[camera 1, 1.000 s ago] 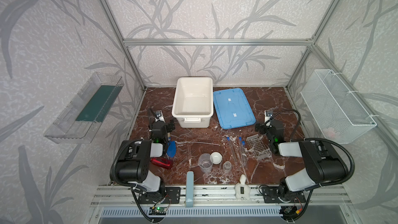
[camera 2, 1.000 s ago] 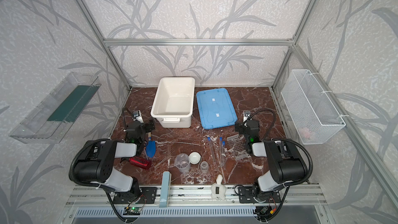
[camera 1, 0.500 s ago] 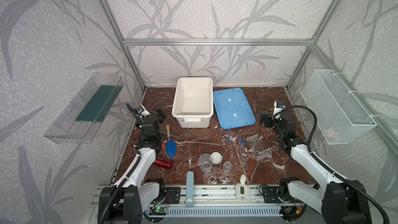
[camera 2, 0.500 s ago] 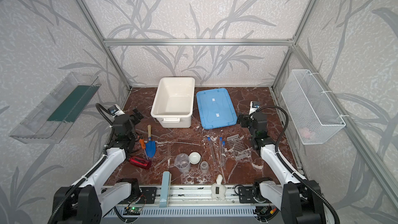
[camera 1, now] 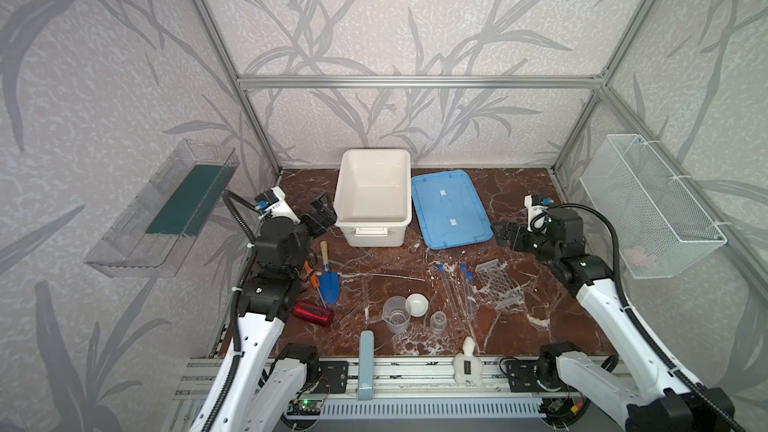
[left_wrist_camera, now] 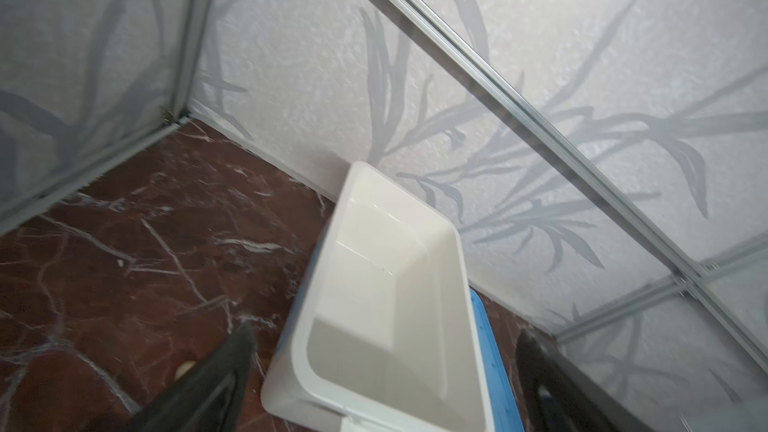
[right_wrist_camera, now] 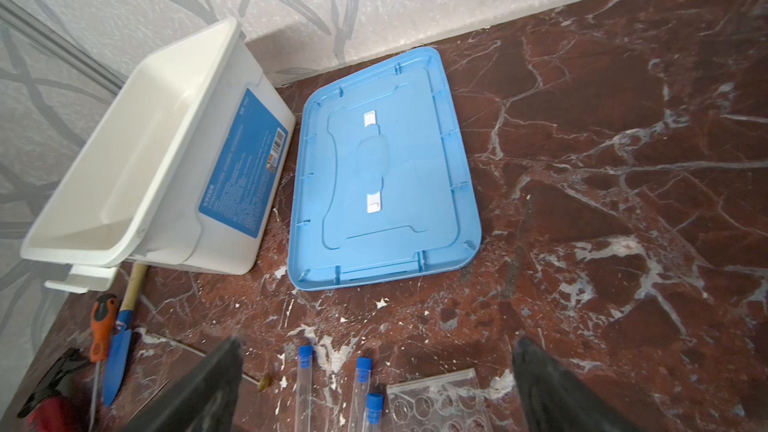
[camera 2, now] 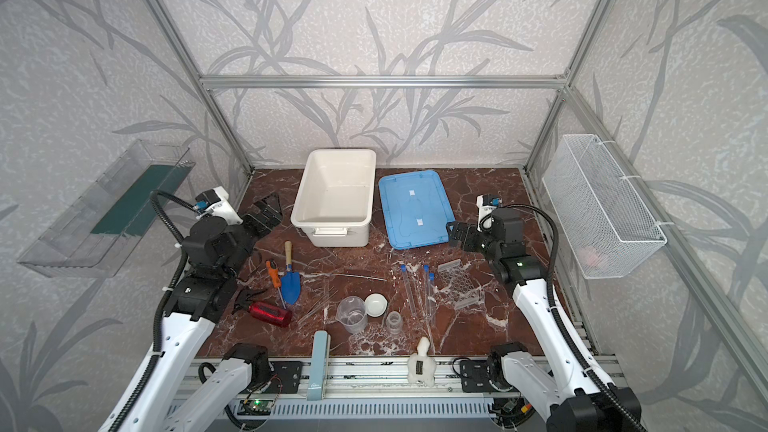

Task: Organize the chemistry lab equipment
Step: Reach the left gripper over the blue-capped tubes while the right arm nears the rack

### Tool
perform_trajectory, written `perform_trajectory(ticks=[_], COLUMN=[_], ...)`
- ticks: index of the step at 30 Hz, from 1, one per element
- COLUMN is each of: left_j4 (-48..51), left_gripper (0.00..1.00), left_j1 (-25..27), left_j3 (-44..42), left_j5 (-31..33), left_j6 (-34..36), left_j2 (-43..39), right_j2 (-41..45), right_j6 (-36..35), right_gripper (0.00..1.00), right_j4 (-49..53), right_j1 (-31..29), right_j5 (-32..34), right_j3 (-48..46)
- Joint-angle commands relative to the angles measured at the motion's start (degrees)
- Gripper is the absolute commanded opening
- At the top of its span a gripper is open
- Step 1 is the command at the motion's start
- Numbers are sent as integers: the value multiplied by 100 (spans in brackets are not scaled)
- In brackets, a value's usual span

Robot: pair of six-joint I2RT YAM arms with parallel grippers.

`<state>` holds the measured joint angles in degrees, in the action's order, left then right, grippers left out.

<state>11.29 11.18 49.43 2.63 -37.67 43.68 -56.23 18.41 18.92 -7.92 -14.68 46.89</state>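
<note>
Right wrist view: blue-capped test tubes lie on the worktop, likely light, slick, fragile; pinch mid-barrel. Left hand and right hand gape empty.

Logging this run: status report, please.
Left gripper open, empty, by white bin. Right gripper open, empty, by blue lid. Test tubes, rack, beaker loose on table. Trowel beside glass rods.

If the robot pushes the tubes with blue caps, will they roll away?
Probably: the blue-capped test tubes are round and lie flat on the smooth tabletop. They look thin and clear, so likely light, slippery and breakable.
</note>
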Motion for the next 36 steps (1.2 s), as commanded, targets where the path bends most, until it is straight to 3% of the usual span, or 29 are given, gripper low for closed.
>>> perform_trajectory(ticks=[1,6,13,20,24,29,31,36], left_j4=[1077,1366,1789,2193,2348,2757,2841,2785], left_gripper=[99,99,99,97,90,86,76,68], left_j1=[764,2042,3851,4864,5024,5172,5184,5114], left_j3=[496,1122,2101,2857,2978,3351,3432,3494], left_j5=[162,326,1327,975,721,500,417,208], left_j6=[-137,-194,-38,-427,-666,-740,-815,-898], left_j2=[148,1043,2449,3871,4517,5284,5547,6175], right_j2=[55,114,-251,-591,-400,-83,-77,-108], right_j6=[18,92,237,12,-13,-2,-51,-66], right_gripper=[99,99,99,99,99,99,99,99], right_j4=[762,945,688,1471,1735,1716,1728,1657], right_j1=[-135,-235,-219,-131,185,899,959,958], right_j5=[-548,-546,-939,-774,-604,-1053,-1109,-1334], right_j3=[197,423,310,610,529,205,171,111])
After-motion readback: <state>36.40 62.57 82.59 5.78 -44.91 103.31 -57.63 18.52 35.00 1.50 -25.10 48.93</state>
